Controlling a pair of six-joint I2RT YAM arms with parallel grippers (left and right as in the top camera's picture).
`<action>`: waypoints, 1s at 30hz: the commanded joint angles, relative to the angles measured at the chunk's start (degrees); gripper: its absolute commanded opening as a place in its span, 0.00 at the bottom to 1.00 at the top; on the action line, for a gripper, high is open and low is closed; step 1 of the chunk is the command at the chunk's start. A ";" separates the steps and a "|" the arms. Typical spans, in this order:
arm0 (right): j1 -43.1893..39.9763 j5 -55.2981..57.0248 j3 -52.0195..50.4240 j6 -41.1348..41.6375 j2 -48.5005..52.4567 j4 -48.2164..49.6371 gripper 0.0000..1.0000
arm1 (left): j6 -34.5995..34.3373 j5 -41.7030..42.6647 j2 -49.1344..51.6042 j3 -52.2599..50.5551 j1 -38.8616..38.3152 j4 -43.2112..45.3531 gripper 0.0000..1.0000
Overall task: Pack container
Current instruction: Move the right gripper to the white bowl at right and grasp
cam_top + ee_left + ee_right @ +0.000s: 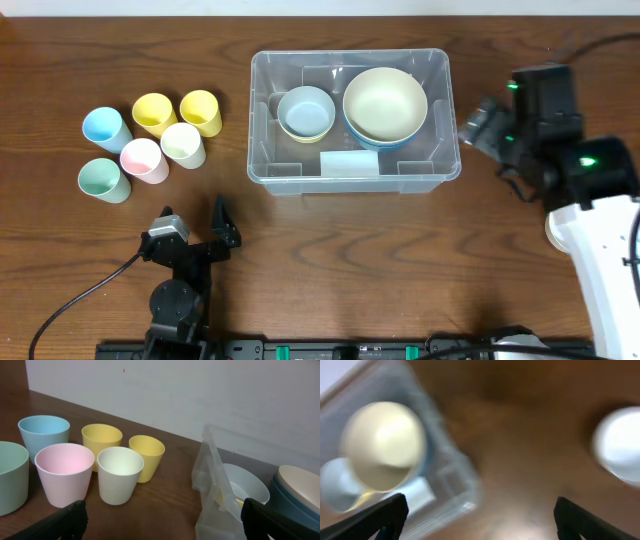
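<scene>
Overhead: the container [262, 130] stands mid-table, with bowls [385, 103] side by side inside to spare room. Cups [143, 158] wait at its left.

Left wrist: the left gripper [162, 520] gapes empty toward the cups.

Right wrist, blurred: the right gripper [480, 515] is spread, empty, near the container's end.

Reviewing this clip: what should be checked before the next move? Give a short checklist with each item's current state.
1. Left gripper open and empty: ok.
2. Right gripper open and empty: ok, though its wrist view is blurred.
3. Container upright, no lid on it: ok.
4. Six cups upright, grouped left of the container: ok.
5. Cream bowl and light blue bowl seated inside the container, each on top of a stack: ok.
6. Room left inside for all six cups: cannot tell.
</scene>
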 commanded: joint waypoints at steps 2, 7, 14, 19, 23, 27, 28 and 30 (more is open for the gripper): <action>-8.22 0.98 -0.31 4.85 -0.61 -6.27 0.93 | 0.94 -0.66 -0.31 -1.36 0.28 -1.73 0.98; -17.49 2.23 -2.71 4.83 -0.61 -8.02 0.92 | 0.94 -0.66 -0.31 -1.36 0.28 -1.73 0.98; -26.51 2.05 -9.84 4.79 -0.39 -2.40 0.92 | 0.94 -0.66 -0.31 -1.36 0.28 -1.73 0.98; -29.86 2.56 -17.68 4.81 0.04 5.35 0.92 | 0.94 -0.66 -0.31 -1.36 0.28 -1.73 0.98; -32.04 2.19 -22.80 4.79 1.14 11.54 0.91 | 0.94 -0.66 -0.31 -1.36 0.28 -1.73 0.98; -32.54 2.43 -25.46 2.86 2.91 16.63 0.93 | 0.94 -0.66 -0.31 -1.36 0.28 -1.73 0.98; -32.54 2.43 -25.83 1.95 3.48 17.90 0.93 | 0.94 -0.66 -0.31 -1.36 0.28 -1.73 0.98; -32.54 2.47 -26.47 1.20 4.46 19.82 0.93 | 0.94 -0.66 -0.31 -1.36 0.28 -1.73 0.98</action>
